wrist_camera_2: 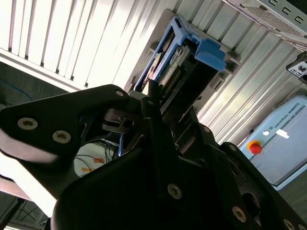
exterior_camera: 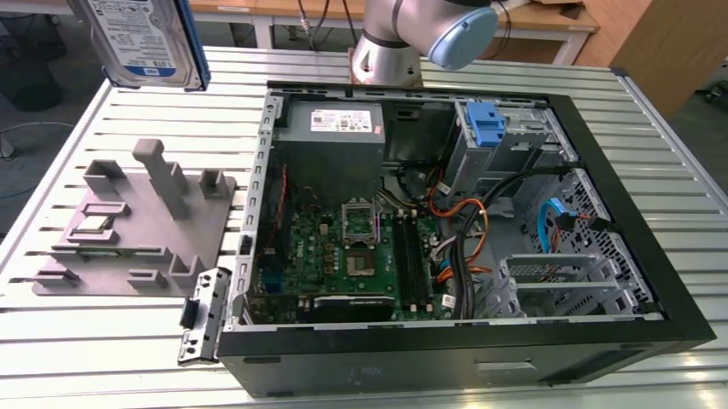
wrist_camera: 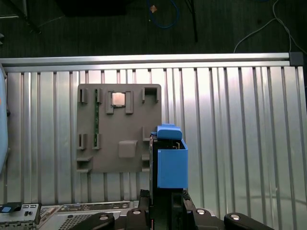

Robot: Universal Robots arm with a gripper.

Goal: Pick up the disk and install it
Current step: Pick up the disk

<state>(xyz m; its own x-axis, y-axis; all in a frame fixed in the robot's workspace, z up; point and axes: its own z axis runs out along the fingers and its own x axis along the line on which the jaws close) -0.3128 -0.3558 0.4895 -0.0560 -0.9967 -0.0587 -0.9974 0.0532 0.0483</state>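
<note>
The disk, silver with a white-and-blue label and blue side rails, hangs upright high above the table at the exterior view's far left, over the grey fixture plate. In both wrist views my gripper is shut on the disk, with its blue rail end sticking out past the fingers. In the second wrist view the disk reaches away from the gripper toward the slatted table. The open computer case lies to the exterior view's right, with its drive bay and upright blue latch at the far corner.
The grey fixture plate holds a small chip and several upright pegs. Inside the case are a grey power supply, the green motherboard and loose cables. The arm's base stands behind the case.
</note>
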